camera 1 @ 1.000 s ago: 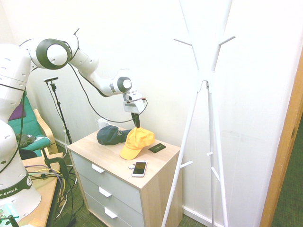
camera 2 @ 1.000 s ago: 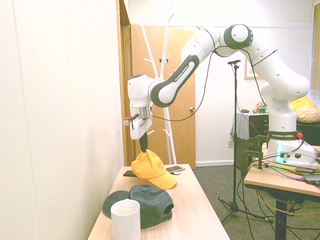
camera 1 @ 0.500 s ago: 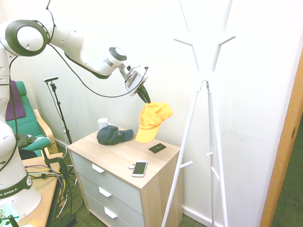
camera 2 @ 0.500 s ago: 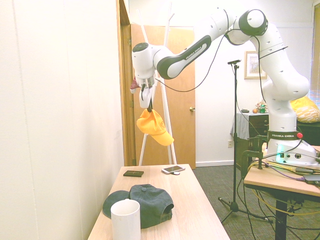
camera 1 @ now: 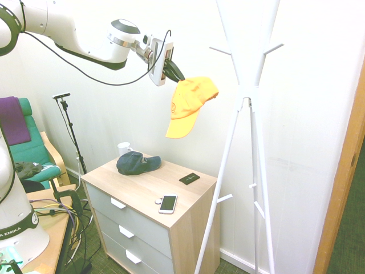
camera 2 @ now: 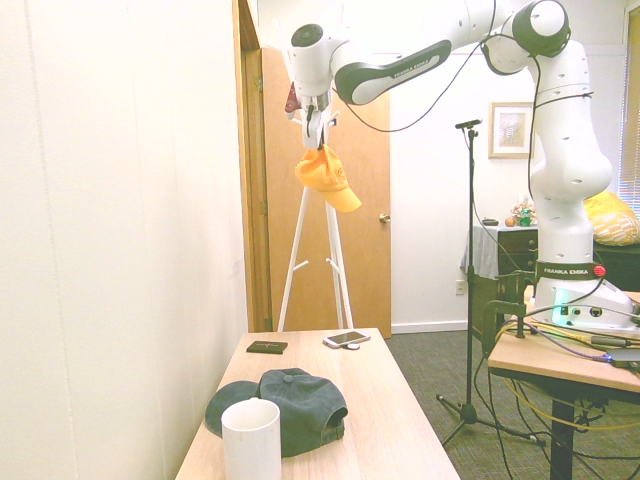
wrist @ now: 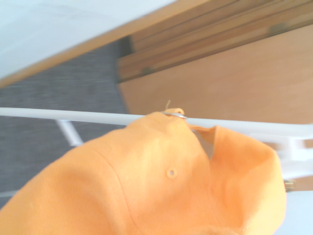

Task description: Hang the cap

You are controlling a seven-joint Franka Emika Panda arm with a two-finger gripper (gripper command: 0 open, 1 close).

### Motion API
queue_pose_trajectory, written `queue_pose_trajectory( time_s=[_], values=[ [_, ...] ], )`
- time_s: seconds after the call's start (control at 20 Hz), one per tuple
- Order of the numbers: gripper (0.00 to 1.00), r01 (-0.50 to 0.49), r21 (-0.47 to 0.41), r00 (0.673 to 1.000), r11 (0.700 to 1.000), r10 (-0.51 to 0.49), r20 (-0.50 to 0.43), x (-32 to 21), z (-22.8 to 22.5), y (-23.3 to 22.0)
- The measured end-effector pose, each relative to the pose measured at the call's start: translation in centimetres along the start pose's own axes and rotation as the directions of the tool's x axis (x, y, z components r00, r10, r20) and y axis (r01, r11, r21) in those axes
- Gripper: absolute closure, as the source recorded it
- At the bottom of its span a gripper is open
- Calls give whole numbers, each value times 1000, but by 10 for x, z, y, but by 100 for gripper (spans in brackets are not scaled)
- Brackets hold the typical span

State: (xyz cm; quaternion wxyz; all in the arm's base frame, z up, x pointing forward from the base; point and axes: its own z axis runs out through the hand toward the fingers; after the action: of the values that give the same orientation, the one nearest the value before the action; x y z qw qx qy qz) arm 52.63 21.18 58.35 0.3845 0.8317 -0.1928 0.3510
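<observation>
Gripper (camera 1: 174,73) clamped on cap (camera 1: 190,103) crown edge | cap dangles mid-air near coat stand (camera 1: 246,91), brim down | likely light, floppy fabric, stiff brim; back strap opening suits a peg

The yellow-orange cloth baseball cap (camera 1: 189,104) looks like matt woven cotton, with stitched seams, a small eyelet and a metal strap buckle showing in the wrist view. The dark navy-blue cloth cap (camera 1: 137,162) is equally matt. The light wooden dresser top (camera 1: 142,185) shows pale, smooth grain. The white coat stand (camera 1: 246,103) looks smooth and painted. The flat smartphone (camera 1: 167,203) has a glossy screen.
</observation>
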Motion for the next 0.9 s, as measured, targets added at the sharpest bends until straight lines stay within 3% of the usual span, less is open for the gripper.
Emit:
queue_pose_trajectory(
  time_s=[0.3, 0.65, 0.9],
  values=[
    [100, 16, -90, 995, 996, -25, -96, 33, -6, 53],
    [100, -18, -101, 986, 995, 1, -165, 80, -51, 109],
    [100, -42, -116, 985, 992, 22, -170, 93, -52, 127]
  ],
)
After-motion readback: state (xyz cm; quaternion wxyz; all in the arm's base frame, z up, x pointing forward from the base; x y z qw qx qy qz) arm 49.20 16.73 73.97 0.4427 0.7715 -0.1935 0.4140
